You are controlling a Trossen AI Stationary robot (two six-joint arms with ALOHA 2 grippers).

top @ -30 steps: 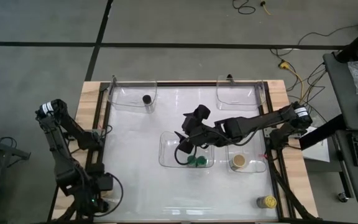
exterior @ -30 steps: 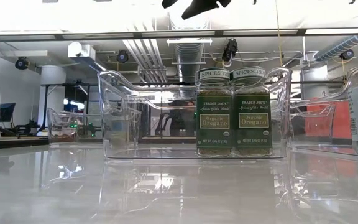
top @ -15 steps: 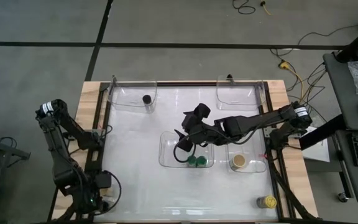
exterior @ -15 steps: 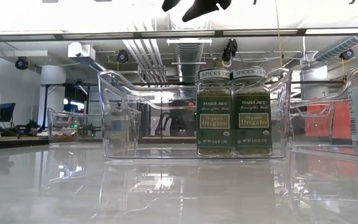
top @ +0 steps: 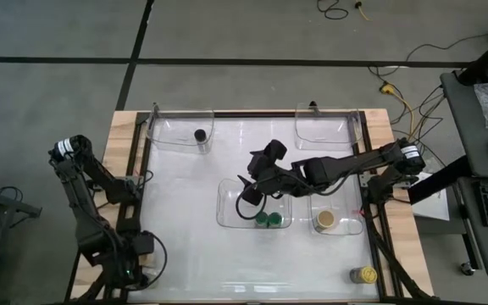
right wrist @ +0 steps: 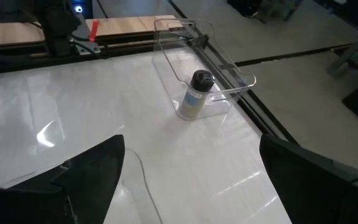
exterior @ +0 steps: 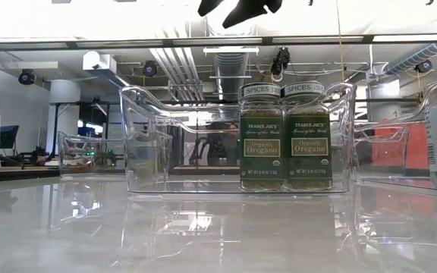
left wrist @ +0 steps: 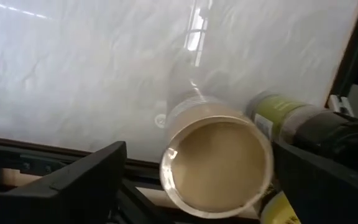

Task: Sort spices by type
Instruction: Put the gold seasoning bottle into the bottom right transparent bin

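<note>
Your bench carries clear trays: the centre tray holds two green-lidded oregano jars touching side by side, the tray to its right holds a tan-lidded jar, and the far-left tray holds a black-lidded jar, with a yellow-lidded jar loose at the near right corner. Your right gripper hangs above the centre tray with its jaws spread wide and holding nothing. Your left gripper sits at the near left corner, jaws parted on either side of a tan-lidded jar without touching it, a yellow-labelled jar lying just beside that one.
</note>
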